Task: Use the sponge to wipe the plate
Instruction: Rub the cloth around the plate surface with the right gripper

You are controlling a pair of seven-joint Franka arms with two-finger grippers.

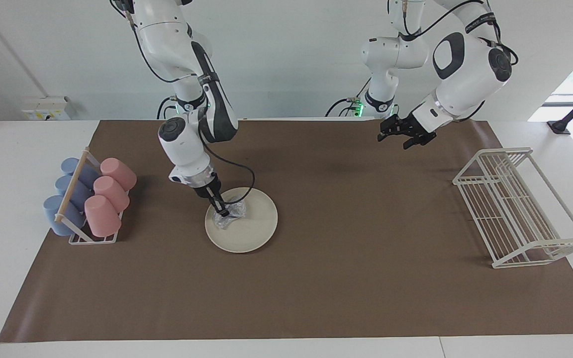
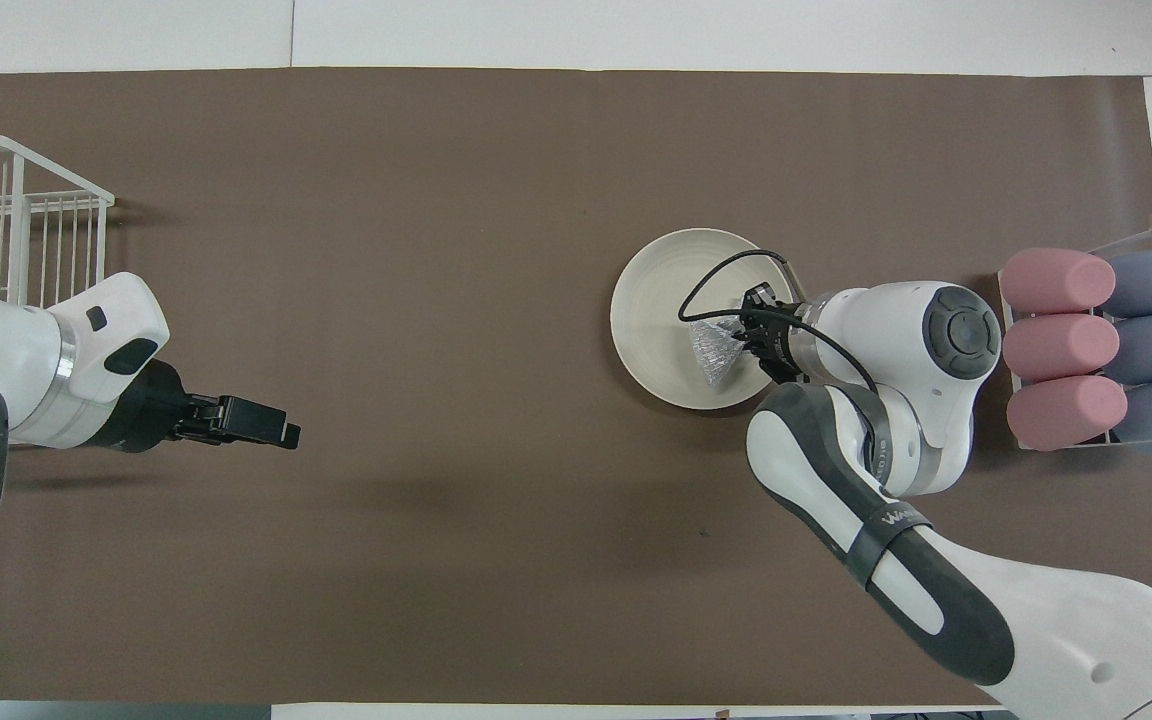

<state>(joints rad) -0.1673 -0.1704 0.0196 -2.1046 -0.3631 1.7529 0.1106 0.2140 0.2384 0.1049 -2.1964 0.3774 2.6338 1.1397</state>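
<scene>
Silvery sponge (image 1: 230, 215) pinched in the right gripper (image 1: 223, 211), pressed down on the cream plate (image 1: 251, 229).

Its fingers are clamped tight on the pad's waist, and the sponge rests on the part of the plate toward the right arm's end of the table, near the middle. That plate sits flat on the brown mat (image 1: 316, 298), well apart from the rack of pink and blue cups (image 1: 90, 199) beside it. Over by its own end, the left gripper (image 1: 400, 138) hangs above bare mat with its fingers spread wide and nothing between them, waiting, near the white wire rack (image 1: 515, 209).
</scene>
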